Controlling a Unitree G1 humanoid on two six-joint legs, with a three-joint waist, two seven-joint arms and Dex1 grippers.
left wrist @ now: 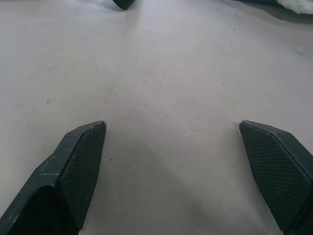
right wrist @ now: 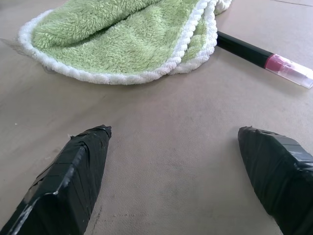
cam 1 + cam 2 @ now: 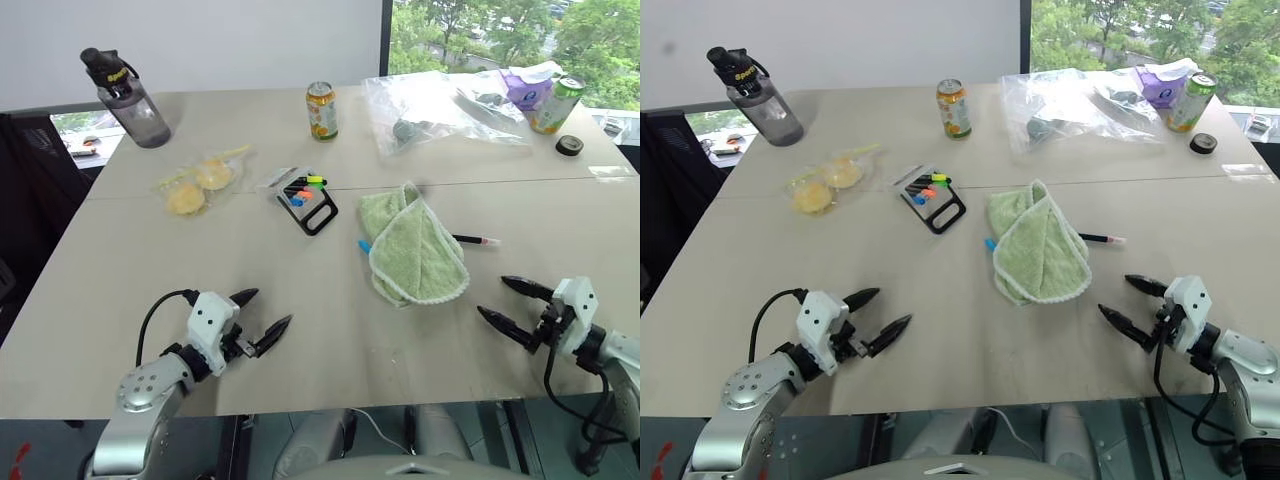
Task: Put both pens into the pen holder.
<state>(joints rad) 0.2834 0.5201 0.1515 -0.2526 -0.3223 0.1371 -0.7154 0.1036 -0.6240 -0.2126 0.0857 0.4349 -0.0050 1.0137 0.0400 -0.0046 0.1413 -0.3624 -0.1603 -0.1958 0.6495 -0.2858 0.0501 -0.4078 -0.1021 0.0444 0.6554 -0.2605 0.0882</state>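
The pen holder [image 3: 311, 203], a small black frame with bright marker tips in it, lies flat near the table's middle. A folded green towel [image 3: 412, 250] lies to its right and covers most of both pens. The pink-capped pen [image 3: 477, 240] pokes out at the towel's right edge, and it lies just beyond my right gripper's fingers [image 2: 279, 62]. Of the other pen, a light blue tip [image 3: 364, 245] peeks out at the towel's left edge. My left gripper [image 3: 264, 312] hovers open over bare table at the near left. My right gripper [image 3: 494, 298] is open at the near right, short of the towel.
Along the far side stand a dark water bottle [image 3: 130, 97], an orange drink can [image 3: 321, 110], clear plastic bags [image 3: 440, 108], a green can [image 3: 553, 104] and a black tape roll [image 3: 570, 145]. A bag of yellow items [image 3: 198, 180] lies left of the holder.
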